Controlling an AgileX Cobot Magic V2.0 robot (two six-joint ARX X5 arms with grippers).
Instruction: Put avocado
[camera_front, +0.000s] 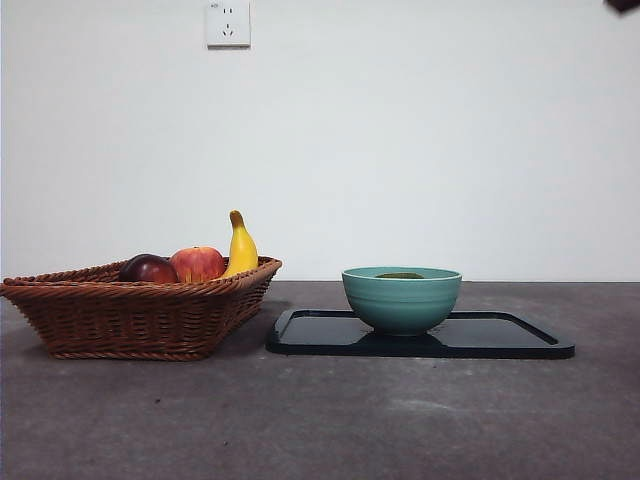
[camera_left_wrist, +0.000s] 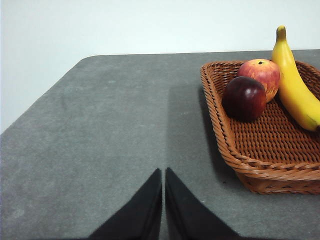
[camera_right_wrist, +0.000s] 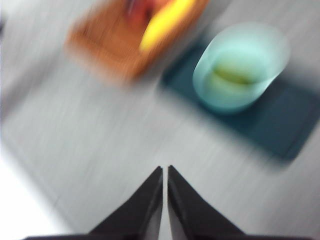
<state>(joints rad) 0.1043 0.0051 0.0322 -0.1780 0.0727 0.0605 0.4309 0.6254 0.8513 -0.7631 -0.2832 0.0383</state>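
Avocado (camera_front: 400, 275) sits inside the teal bowl (camera_front: 401, 300) on the black tray (camera_front: 500, 340), only its top showing above the rim. Both grippers, left (camera_left_wrist: 163, 172) and right (camera_right_wrist: 165, 170), have fingers together, holding nothing, well clear of the bowl. Judgement: placement looks done; best to retreat high without brushing the bowl.

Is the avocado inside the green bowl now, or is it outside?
Inside. The avocado shows as a dark olive top just above the rim of the green bowl; the blurred right wrist view also shows something green in it.
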